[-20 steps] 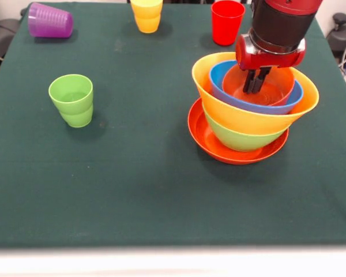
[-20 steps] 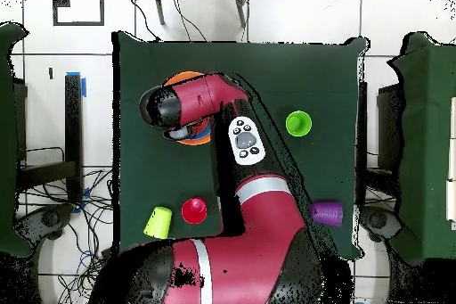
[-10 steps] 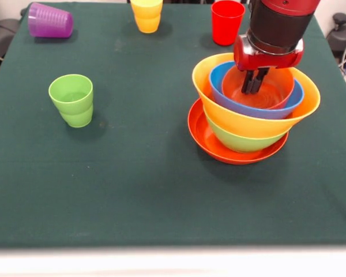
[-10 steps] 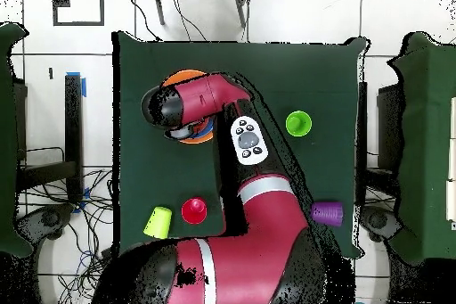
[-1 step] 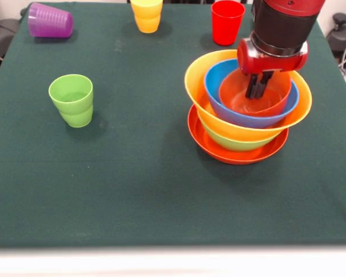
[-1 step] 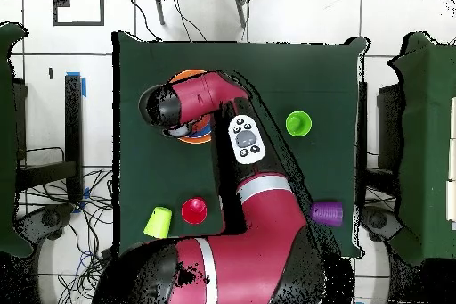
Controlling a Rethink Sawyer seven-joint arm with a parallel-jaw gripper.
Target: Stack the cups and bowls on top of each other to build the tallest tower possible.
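The tower stands right of centre: a wide red-orange bowl (image 5: 203, 136) at the bottom, then a green bowl (image 5: 233, 141), a large orange-yellow bowl (image 5: 197, 86), a blue bowl (image 5: 215, 85) and a small orange bowl (image 5: 235, 97) nested inside. My gripper (image 5: 258, 88) reaches down into the small orange bowl, its fingers together. A light green cup stands at the left. A purple cup (image 5: 50, 21) lies on its side at the far left. A yellow cup (image 5: 146, 14) and a red cup (image 5: 226, 22) stand at the far edge. Overhead, the arm hides most of the bowls (image 6: 189, 76).
The green cloth table (image 5: 150, 184) stretches wide in front of the tower and between it and the green cup. In the overhead view the red cup (image 6: 193, 210) and a light green cup (image 6: 158, 222) sit near the robot's base, with the purple cup (image 6: 327, 212) to the right.
The upper bowls have slid left and settled lower and more level in the pile. My gripper has shifted slightly right while staying inside the small orange bowl.
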